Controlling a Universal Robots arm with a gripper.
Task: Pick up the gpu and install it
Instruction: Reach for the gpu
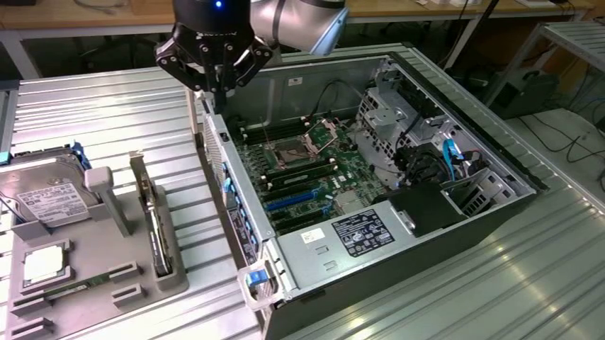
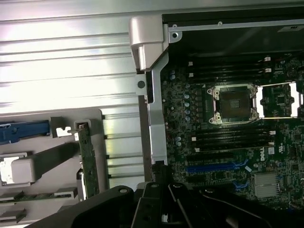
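The gpu (image 1: 157,237) stands on edge in a slot of the grey holder (image 1: 113,273) at the exterior view's left, its silver bracket (image 1: 139,177) pointing up. In the wrist view the gpu (image 2: 88,159) is a thin dark card in the same holder (image 2: 42,159). My gripper (image 1: 219,88) hangs above the rear wall of the open computer case (image 1: 222,152), well away from the gpu, its fingers drawn together on nothing. Its black fingers (image 2: 160,176) sit over the case wall. The motherboard (image 1: 307,173) lies exposed with blue expansion slots (image 1: 288,202).
The holder also carries a silver hard drive (image 1: 45,197), a processor (image 1: 42,263) and a green memory stick (image 1: 71,290). Drive cages and cables (image 1: 444,166) crowd the case's far side. Everything rests on a ribbed metal table (image 1: 123,113).
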